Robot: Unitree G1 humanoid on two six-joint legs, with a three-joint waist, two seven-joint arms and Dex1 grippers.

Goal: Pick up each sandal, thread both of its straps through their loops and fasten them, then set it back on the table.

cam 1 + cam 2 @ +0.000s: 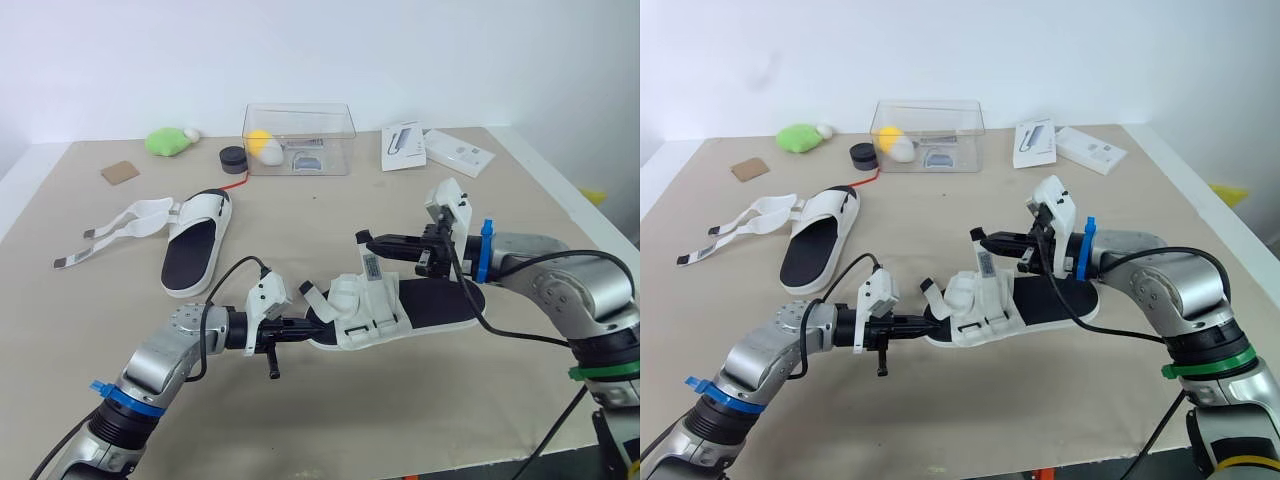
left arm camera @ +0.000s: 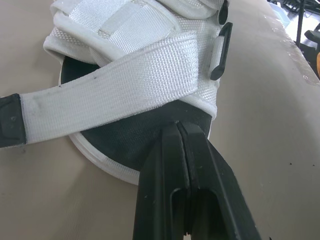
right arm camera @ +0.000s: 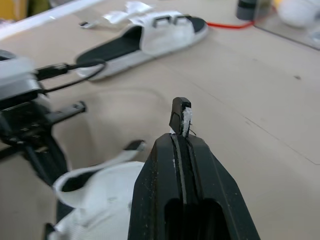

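Tabletop scene, read left to right. At far left the far sandal (image 1: pixel 195 245) lies flat on the table (image 1: pixel 300 420), sole down, with its two loose straps (image 1: pixel 120 225) unfastened and trailing away from it. Behind it are a brown card (image 1: pixel 120 172), a green object (image 1: pixel 165 142) and a black round object (image 1: pixel 233 158).

Left of centre, the left gripper (image 1: pixel 305 325) reaches in level with the table. Its jaws are together, and their tips sit against the toe rim of the near sandal (image 1: pixel 400 305). Whether they pinch anything there cannot be told from the left wrist view. A free strap (image 2: pixel 115 90) of this sandal lies slack across the toe, just above the fingertips.

The near sandal rests on the table at centre, toe toward the left gripper and heel toward the right arm.

Above its upper, the right gripper (image 1: pixel 365 238) has its jaws clamped on the dark tip of the raised strap (image 3: pixel 181 117), which stands up from the sandal to the fingertips.

At the back, from centre to right, are a clear box (image 1: pixel 300 140) holding small items and two booklets (image 1: pixel 403 145)
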